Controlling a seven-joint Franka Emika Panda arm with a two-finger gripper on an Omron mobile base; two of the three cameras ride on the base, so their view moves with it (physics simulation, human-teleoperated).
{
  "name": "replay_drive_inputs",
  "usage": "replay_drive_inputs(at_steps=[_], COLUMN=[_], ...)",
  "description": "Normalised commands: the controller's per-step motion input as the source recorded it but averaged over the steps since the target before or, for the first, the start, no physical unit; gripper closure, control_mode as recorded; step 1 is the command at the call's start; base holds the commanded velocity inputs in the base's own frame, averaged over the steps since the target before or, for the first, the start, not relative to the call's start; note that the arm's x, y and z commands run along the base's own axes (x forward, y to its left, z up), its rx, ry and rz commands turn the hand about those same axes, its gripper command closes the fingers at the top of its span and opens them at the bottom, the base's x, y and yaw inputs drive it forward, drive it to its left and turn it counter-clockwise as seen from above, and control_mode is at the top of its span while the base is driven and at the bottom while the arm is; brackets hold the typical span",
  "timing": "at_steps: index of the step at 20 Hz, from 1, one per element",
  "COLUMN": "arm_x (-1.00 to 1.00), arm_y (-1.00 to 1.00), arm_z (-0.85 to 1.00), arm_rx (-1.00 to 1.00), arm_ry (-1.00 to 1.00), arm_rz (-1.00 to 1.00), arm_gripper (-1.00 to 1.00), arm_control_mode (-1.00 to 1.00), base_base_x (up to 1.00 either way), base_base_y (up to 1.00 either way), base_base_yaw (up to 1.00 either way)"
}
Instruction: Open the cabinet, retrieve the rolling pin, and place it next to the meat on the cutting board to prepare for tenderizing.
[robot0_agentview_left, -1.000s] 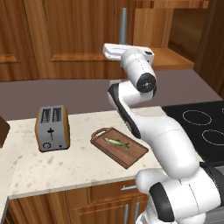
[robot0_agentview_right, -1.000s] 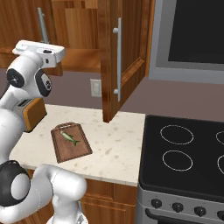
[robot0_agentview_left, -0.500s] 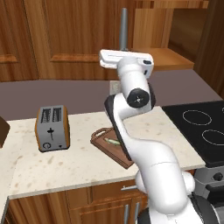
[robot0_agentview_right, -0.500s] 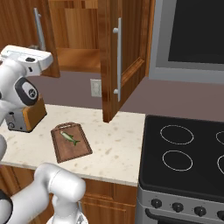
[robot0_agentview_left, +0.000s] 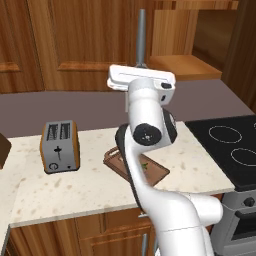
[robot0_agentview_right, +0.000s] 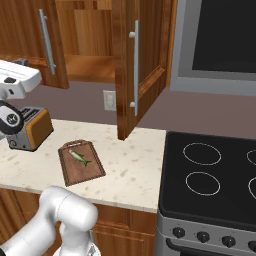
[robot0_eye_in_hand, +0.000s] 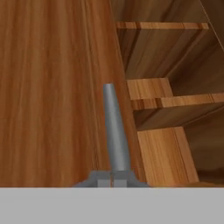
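Note:
The cabinet (robot0_agentview_right: 125, 60) stands with both doors swung open, its lighter wood shelves (robot0_agentview_right: 87, 67) showing between them. In the hand view my gripper (robot0_eye_in_hand: 112, 180) is shut, and the left door's silver bar handle (robot0_eye_in_hand: 115, 131) rises straight from its tips. My white hand (robot0_agentview_left: 141, 81) hangs just under that handle (robot0_agentview_left: 141, 37). The meat (robot0_agentview_right: 80, 158) lies on the cutting board (robot0_agentview_right: 87, 172) on the counter, partly behind my arm in the left base view. The rolling pin is out of view.
A silver-and-wood toaster (robot0_agentview_left: 60, 146) stands on the speckled counter (robot0_agentview_left: 75, 190) left of the board. A black stove top (robot0_agentview_right: 215, 175) sits to the right under a dark microwave (robot0_agentview_right: 220, 40). The open right door (robot0_agentview_right: 145, 75) juts out over the counter.
My hand has swung left and slightly down toward the left door's handle, and the fingers have closed fully. The left door has swung a little further open; the board and meat have not moved.

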Motion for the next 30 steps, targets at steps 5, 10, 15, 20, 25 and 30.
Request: replay_drive_inputs(at_steps=[5,10,15,20,25,30], arm_x=[-0.40,0.00,0.00,0.00,0.00,0.11], arm_y=[-0.25,-0.46,-0.60,-0.61,-0.40,-0.36], arm_z=[0.04,0.05,0.00,0.00,0.00,0.00], arm_rx=[0.04,0.07,0.12,0.13,0.15,0.19], arm_ry=[-0.01,-0.02,0.00,0.00,0.00,0.03], arm_rz=[0.00,0.02,0.00,0.00,0.00,0.08], arm_gripper=[-1.00,-1.00,-1.00,-1.00,-1.00,-1.00], arm_control_mode=[-1.00,-1.00,-1.00,-1.00,-1.00,-1.00], base_base_x=[0.00,0.00,0.00,0.00,0.00,0.00], base_base_y=[0.00,0.00,0.00,0.00,0.00,0.00], base_base_yaw=[0.00,0.00,0.00,0.00,0.00,0.00])
